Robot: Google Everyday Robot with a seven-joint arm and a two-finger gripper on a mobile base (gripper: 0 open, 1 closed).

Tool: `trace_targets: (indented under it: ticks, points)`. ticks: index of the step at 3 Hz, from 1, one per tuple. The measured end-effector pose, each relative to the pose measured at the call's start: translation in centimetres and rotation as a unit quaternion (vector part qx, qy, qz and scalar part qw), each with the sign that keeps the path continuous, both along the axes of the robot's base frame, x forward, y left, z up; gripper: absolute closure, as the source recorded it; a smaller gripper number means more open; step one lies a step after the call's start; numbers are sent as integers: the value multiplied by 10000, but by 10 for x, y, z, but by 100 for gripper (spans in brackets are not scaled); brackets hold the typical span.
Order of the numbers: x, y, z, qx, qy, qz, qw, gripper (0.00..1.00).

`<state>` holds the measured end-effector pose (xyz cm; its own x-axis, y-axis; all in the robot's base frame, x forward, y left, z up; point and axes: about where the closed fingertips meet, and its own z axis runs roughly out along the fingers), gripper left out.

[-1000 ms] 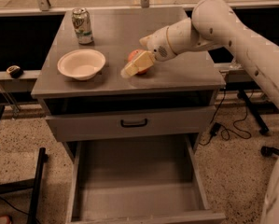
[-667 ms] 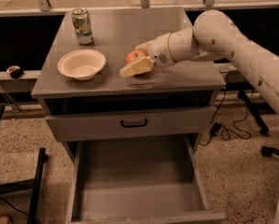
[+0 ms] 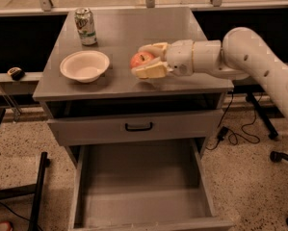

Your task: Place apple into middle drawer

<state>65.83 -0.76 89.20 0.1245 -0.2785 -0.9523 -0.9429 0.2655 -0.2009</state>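
The red and yellowish apple (image 3: 143, 59) sits on the grey cabinet top (image 3: 129, 32), right of centre. My gripper (image 3: 138, 60) reaches in from the right on the white arm. Its two cream fingers (image 3: 152, 71) lie one behind and one in front of the apple and press against it. The apple still rests on the top. The middle drawer (image 3: 138, 182) is pulled out wide open below, low in the view, and its flat grey floor is bare.
A white bowl (image 3: 85, 65) stands left of the apple. A green soda can (image 3: 86, 26) stands at the back left. A closed drawer front with a black handle (image 3: 138, 126) sits above the open drawer. Cables lie on the floor at the right.
The arm has swung lower and more level. The fingers now lie on either side of the apple, which shows more fully between them. The apple has not moved.
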Motion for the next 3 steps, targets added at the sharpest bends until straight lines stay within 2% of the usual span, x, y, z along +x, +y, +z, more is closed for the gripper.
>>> trace_targets:
  ticks: [1,2,3]
  points:
    - [-40,-11,18,-117,-733,693,9948,99]
    - [-93,-18,19,13,-1045,1103,9884,100]
    - [-107,-13,-2,-50,-876,1216,9887,100]
